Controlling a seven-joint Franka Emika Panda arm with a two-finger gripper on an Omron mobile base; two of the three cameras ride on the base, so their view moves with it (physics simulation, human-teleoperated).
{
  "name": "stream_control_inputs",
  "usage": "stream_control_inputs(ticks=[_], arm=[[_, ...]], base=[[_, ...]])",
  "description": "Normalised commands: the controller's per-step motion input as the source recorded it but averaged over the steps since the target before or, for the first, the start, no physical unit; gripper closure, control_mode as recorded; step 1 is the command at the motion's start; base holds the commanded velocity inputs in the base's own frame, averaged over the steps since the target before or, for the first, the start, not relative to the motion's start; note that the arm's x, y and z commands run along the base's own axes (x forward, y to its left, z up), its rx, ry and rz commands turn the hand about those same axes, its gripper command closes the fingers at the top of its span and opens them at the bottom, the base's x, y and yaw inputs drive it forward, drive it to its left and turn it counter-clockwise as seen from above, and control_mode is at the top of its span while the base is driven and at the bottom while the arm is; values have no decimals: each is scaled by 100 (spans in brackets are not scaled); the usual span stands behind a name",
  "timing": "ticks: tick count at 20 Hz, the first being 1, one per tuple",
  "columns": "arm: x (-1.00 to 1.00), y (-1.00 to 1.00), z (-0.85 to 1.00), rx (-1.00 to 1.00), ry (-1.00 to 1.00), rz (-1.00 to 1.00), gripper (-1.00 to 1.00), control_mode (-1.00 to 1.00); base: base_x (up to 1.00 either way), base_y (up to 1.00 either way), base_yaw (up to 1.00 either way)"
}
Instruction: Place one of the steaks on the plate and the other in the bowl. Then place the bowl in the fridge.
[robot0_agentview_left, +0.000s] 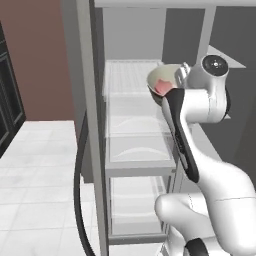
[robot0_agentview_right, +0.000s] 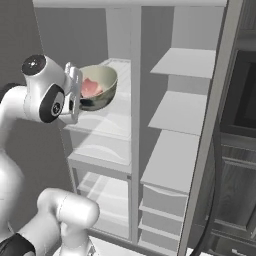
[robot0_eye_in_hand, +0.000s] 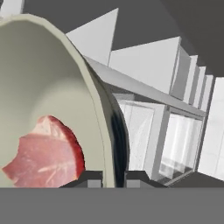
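The gripper (robot0_eye_in_hand: 113, 177) pinches the rim of the bowl (robot0_agentview_right: 102, 90) with a steak (robot0_eye_in_hand: 43, 155) inside, up beside the open fridge's (robot0_agentview_right: 135, 100) top shelf edge.

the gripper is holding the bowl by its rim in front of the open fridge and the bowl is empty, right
Not quite: the bowl is not empty. The hand view shows a steak lying in it. The gripper does pinch its rim, before the open fridge.
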Motion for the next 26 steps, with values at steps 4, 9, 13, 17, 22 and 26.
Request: stream_control_inputs(ticks=[4,9,13,17,22,26], arm=[[93,29,0,8,-2,-3,100,-100],[76,12,1,12,0,0,100,-100],[76,-3,6,2,10,0,100,-100],[75,0,0,0,14,0,100,-100],[74,0,-1,0,8,0,100,-100],[73,0,-9,0,0,0,100,-100]], base=[[0,0,0],[0,0,0],[0,0,0],[0,0,0],[0,0,0],[0,0,0]])
